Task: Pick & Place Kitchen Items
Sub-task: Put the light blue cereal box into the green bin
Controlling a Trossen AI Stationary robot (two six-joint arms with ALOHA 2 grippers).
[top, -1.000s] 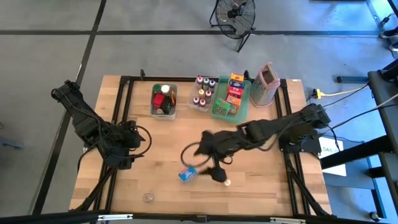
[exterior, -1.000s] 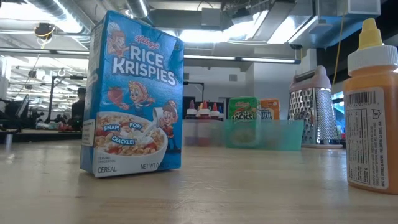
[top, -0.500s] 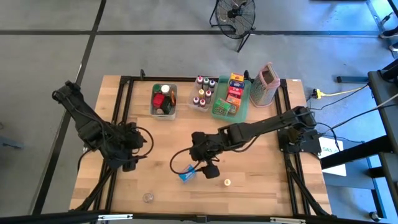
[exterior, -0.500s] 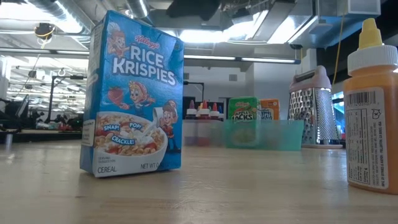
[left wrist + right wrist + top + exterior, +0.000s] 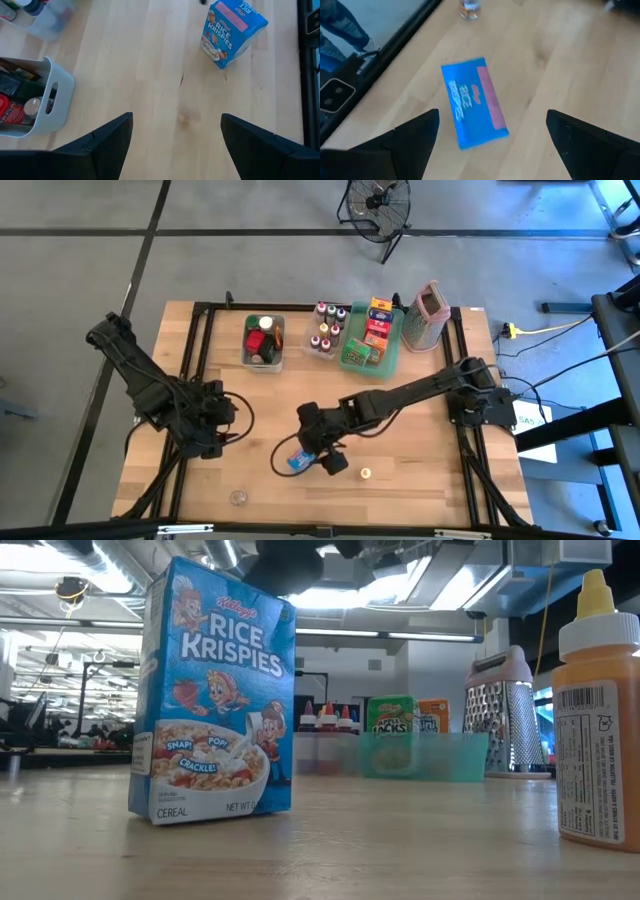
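Cereal box [image 5: 299,459] stands upright on the bare wood near the front middle of the table [image 5: 420,470], blue, pink top panel facing up in my right wrist cam [image 5: 474,102]. Low cam has it close up [image 5: 212,690], left wrist cam sees it farther off [image 5: 233,31].

Right gripper [image 5: 322,448] is coming down toward the box, still above and short of it, fingers [image 5: 405,142] spread wide, nothing held. They don't touch the box yet.

Orange bottle [image 5: 366,474] with a white cap stands well apart from the box, on the right arm's side; big in the low cam [image 5: 600,720]. Small clear jar [image 5: 237,498] near the front edge, well apart on the other side.

Left gripper [image 5: 213,432] waits over bare wood on its side of the table, fingers [image 5: 107,142] wide, empty.

Back of the table: grey bin [image 5: 247,352] with jars, clear bin [image 5: 312,346] of small capped bottles, green tray [image 5: 397,340] with boxes, grater [image 5: 429,316] beside the tray.
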